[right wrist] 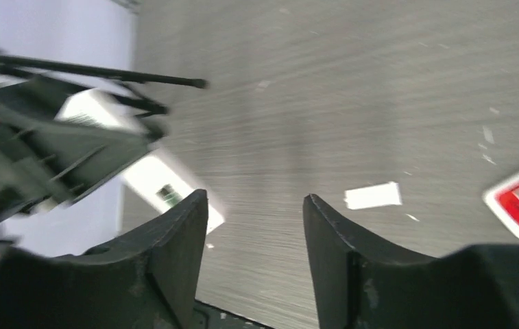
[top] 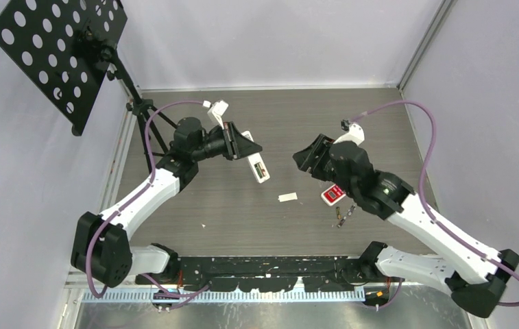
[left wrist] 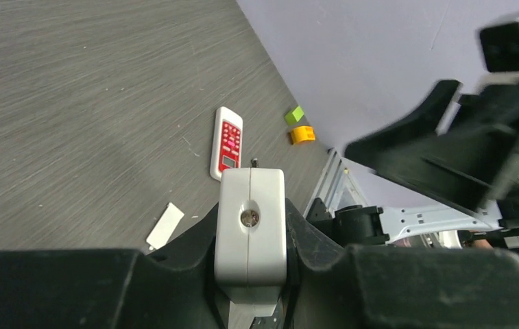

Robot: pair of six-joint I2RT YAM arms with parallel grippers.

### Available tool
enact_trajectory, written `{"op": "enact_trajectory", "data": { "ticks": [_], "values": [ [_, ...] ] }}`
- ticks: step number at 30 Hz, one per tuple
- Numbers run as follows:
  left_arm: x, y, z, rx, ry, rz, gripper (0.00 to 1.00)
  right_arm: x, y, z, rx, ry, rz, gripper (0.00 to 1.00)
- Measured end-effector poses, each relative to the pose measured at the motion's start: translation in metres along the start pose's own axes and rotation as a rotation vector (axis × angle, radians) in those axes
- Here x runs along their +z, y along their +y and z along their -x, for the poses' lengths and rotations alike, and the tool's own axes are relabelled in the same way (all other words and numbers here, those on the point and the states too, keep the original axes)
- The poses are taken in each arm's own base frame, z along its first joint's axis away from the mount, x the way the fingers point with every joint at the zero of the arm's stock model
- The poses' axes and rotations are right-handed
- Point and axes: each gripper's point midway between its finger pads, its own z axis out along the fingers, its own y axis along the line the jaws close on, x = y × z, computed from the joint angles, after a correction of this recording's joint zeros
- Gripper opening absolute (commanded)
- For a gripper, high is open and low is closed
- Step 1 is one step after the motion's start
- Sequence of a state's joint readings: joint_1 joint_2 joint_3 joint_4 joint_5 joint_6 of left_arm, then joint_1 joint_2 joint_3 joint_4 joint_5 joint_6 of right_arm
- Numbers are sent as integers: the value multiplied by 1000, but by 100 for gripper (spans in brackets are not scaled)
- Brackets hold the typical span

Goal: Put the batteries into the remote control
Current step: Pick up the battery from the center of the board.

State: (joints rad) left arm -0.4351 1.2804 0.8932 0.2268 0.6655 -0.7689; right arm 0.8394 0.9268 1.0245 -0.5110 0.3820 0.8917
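Note:
My left gripper [top: 241, 147] is shut on a white remote control [top: 258, 168], holding it above the table with its open battery bay facing up. In the left wrist view the remote's end [left wrist: 250, 233] sits clamped between the jaws of the left gripper [left wrist: 250, 229]. A green-wrapped battery [right wrist: 168, 194] shows inside the blurred remote [right wrist: 153, 179]. My right gripper [top: 307, 158] hangs open and empty to the remote's right; its right wrist view shows the gripper [right wrist: 254, 199] with bare table between its fingers. Loose batteries [top: 343, 215] lie by the right arm.
A white battery cover [top: 287, 197] lies mid-table. A red-faced remote [top: 331, 194] rests partly under the right arm. A black perforated stand [top: 57, 55] on a tripod stands at the far left. Green [left wrist: 295, 114] and orange [left wrist: 302, 134] blocks sit by the wall.

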Motion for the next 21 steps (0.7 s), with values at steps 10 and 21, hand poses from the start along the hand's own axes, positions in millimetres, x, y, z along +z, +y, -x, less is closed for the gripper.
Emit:
{"op": "enact_trajectory", "data": {
  "ticks": [10,21],
  "values": [
    [-10,-9,-19,26,38,-69,0,34,-164,-59,-57,277,-627,43],
    [-10,-44,-30,82,83,-231,0,3,-227,-86,-81,343,-852,49]
  ]
}}
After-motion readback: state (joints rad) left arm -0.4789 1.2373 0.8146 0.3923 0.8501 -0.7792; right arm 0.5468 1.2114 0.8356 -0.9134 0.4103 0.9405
